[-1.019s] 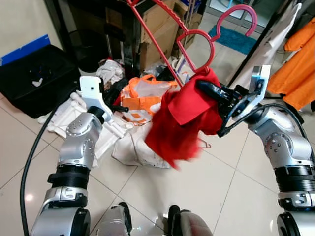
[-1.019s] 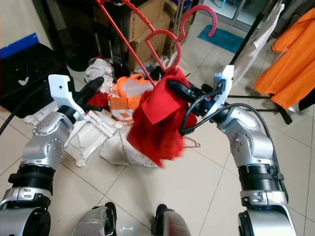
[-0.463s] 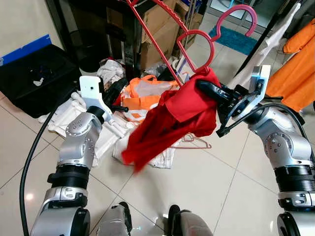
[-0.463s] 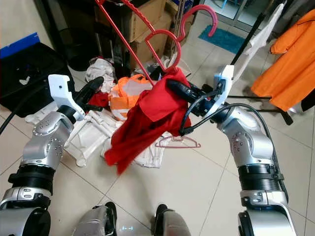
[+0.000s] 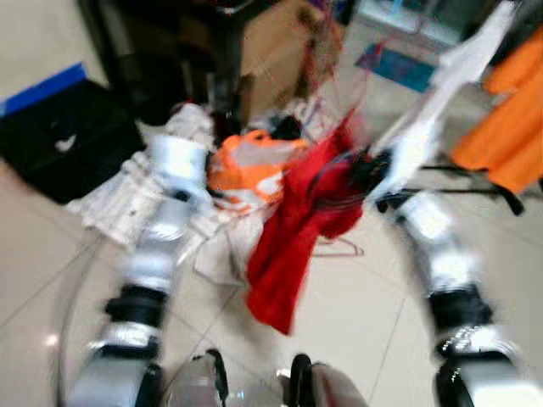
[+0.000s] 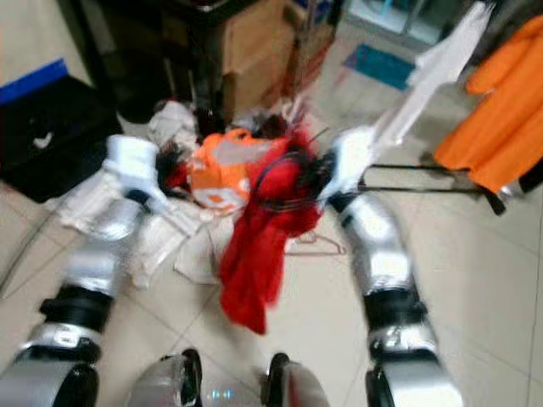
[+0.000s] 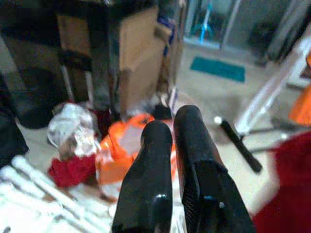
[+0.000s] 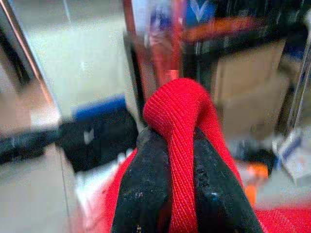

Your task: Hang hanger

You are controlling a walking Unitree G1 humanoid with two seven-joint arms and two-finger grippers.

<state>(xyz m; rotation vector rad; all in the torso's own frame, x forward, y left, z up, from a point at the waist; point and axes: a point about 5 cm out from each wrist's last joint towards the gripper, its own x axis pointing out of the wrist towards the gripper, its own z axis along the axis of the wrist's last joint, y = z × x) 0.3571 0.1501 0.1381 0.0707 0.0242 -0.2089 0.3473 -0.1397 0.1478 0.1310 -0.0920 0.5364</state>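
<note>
Right wrist view shows the right gripper (image 8: 170, 194) with its two black fingers (image 8: 141, 189) pinching a fold of red cloth (image 8: 177, 116) that rises between them. Both eye views are heavily blurred; there the right arm reaches forward from the lower right of the frame to the centre, and the red cloth hangs down from its tip toward the tiled floor (image 5: 356, 331). A hanger (image 5: 335, 248) lies on the floor just right of the hanging cloth. The left arm is raised at the left of the frame. In the left wrist view the left gripper (image 7: 172, 128) has its fingers pressed together with nothing between them, pointing over an orange garment (image 7: 116, 150) in the clothes pile.
</note>
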